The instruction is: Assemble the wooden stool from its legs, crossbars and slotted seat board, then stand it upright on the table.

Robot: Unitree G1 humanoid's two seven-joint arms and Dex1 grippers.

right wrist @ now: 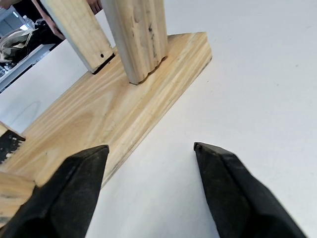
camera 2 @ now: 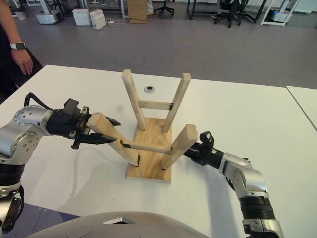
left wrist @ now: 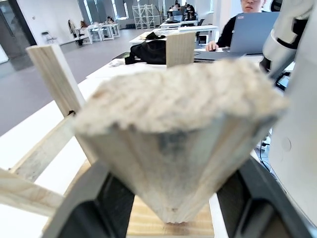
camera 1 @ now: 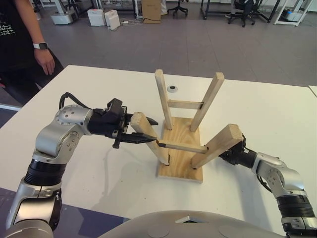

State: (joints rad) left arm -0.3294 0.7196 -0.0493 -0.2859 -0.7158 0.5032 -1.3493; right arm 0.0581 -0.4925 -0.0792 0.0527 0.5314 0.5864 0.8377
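1. The stool [camera 1: 184,130] sits upside down near the middle of your table [camera 1: 99,89]. Its seat board [camera 1: 182,169] lies flat and all four legs point up.
2. Your left gripper [camera 1: 147,130] is clamped on the near-left leg [camera 1: 157,148], close to its top end, with one finger on its far side and one on its near side. In the left wrist view that rough-cut end sits right in front of the camera.
3. That leg leans out toward your left arm. The near crossbar [camera 1: 183,147] runs from it across to the near-right leg [camera 1: 215,146], which leans the other way.
4. Your right gripper [right wrist: 148,148] is low over the table, just behind the near-right leg (from the head camera, the leg covers most of it). Its fingers [right wrist: 79,183] are spread with nothing between them but bare tabletop. One finger lies by the long edge of the seat board.
5. The far-left leg [camera 1: 163,99] and far-right leg [camera 1: 208,101] stand behind, joined by the far crossbar [camera 1: 185,104].
6. A small round disc [camera 1: 172,89] is set in the table just beyond the far legs.
7. On the floor behind are a cardboard box [camera 1: 151,10], white units [camera 1: 104,17] and an office chair [camera 1: 245,10], all well away from the stool.
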